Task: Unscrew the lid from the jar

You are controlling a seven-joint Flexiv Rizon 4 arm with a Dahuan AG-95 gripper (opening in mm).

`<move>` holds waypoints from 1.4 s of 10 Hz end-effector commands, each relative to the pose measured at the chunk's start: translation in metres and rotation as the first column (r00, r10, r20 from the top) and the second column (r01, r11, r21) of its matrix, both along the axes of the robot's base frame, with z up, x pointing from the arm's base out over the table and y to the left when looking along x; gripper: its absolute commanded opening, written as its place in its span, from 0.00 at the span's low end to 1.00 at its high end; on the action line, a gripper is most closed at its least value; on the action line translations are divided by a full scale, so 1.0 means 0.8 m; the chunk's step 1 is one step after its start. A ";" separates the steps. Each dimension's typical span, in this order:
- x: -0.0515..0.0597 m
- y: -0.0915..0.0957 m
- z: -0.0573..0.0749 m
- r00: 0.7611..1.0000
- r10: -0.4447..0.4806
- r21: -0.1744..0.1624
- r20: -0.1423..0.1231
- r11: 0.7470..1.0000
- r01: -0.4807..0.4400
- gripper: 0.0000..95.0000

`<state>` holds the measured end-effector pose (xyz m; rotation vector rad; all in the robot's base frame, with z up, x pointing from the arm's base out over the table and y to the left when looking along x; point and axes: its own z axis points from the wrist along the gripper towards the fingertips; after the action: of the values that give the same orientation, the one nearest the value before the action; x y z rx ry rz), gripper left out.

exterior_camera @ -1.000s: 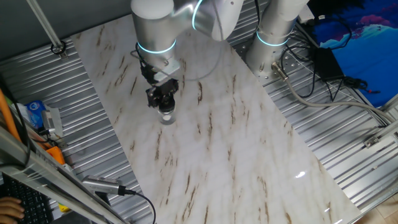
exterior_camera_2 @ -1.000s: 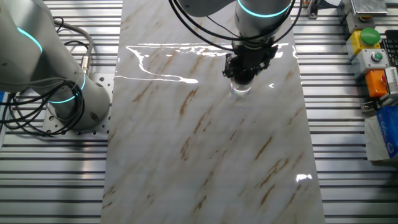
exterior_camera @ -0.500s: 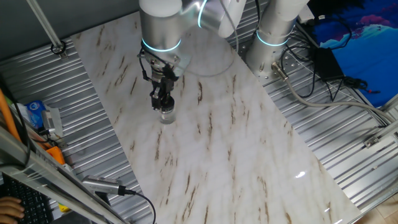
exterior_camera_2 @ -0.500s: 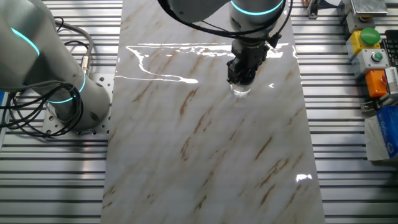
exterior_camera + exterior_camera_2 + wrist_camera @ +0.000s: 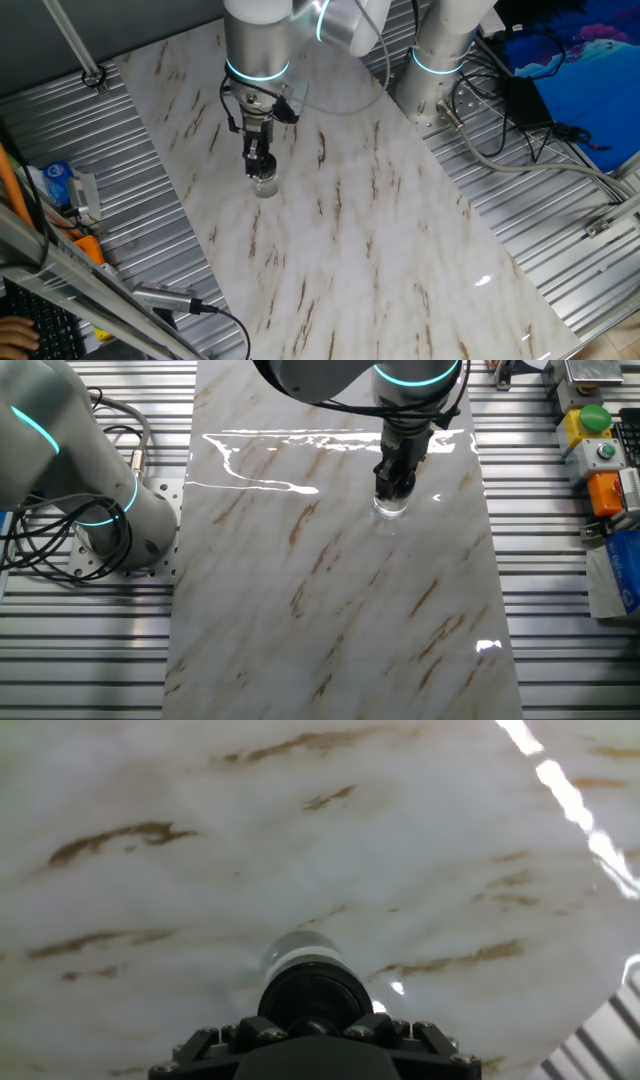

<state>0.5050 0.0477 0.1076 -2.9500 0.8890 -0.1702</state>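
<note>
In the hand view, nearest to us, we see the black lid (image 5: 314, 992) sitting right at the gripper (image 5: 312, 1025) front, with the clear jar (image 5: 302, 952) showing just beyond it, upright on the marble table (image 5: 420, 840). The fingers themselves are hidden here, so we cannot tell for sure how they stand; in both fixed views the gripper (image 5: 258, 166) comes straight down onto the jar top and looks drawn in narrow around the lid, probably pinching it. The jar (image 5: 391, 507) stands right under the gripper (image 5: 392, 488), touching the table (image 5: 330, 620), with bare marble all round it. We judge the jar light, rigid and breakable, smooth glass that could spin or skid on the slick marble since nothing else holds it. Best hold is on the lid's side wall, squarely across it, not on the glass. Farther from the jar, a second arm's base (image 5: 120, 520) stands off the table edge, and a button box (image 5: 598, 430) sits on the opposite side.
</note>
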 end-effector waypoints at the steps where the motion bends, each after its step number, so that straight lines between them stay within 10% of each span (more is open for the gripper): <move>1: 0.001 0.000 0.001 1.000 -0.010 0.002 -0.001 1.000 0.010 0.00; 10: -0.003 0.005 0.020 0.979 -0.202 0.024 -0.015 0.979 0.203 0.00; 14: -0.003 0.007 0.024 0.809 -0.587 0.077 -0.003 0.807 0.586 0.00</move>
<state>0.5017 0.0534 0.1268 -2.6993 1.4463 -0.1474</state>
